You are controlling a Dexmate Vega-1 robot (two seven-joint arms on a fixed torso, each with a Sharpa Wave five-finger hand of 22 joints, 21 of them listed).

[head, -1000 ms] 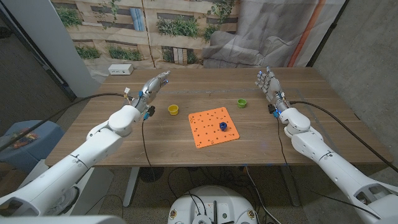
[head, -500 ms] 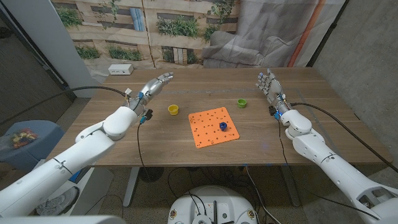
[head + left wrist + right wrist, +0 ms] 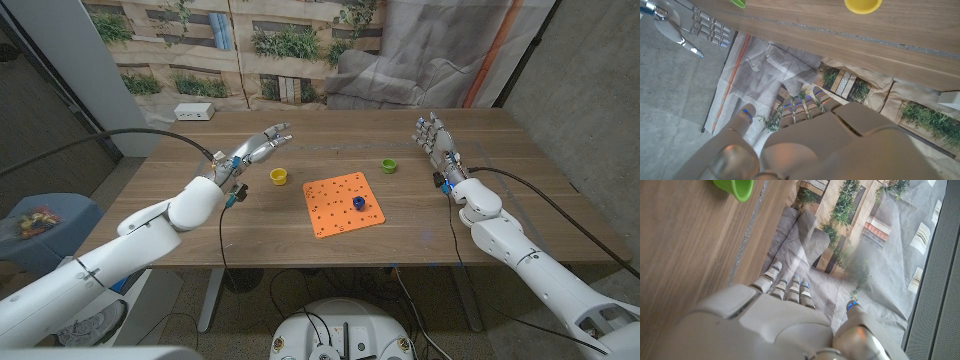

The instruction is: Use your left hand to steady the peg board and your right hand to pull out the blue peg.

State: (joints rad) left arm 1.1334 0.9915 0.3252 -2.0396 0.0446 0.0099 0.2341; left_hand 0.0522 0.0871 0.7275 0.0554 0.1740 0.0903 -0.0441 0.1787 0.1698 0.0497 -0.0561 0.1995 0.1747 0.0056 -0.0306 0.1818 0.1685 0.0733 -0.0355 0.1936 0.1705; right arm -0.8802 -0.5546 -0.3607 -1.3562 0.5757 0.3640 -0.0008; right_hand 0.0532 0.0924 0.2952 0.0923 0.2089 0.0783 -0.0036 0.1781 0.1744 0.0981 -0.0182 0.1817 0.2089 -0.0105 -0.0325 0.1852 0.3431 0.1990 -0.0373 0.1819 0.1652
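The blue peg [image 3: 358, 202] stood seated in the orange peg board [image 3: 343, 203] as both hands, left [image 3: 257, 145] and right [image 3: 436, 139], hovered with fingers spread, empty, well apart from it; the approach appeared barely begun, with steadying the board seemingly next.

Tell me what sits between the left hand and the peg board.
In the head view, a yellow cup sits between the left hand and the orange peg board.

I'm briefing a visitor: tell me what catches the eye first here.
The orange peg board lies mid-table with the blue peg standing in it. Beyond it sit a yellow cup and a green cup. The left hand and right hand are raised on either side, fingers apart, holding nothing.
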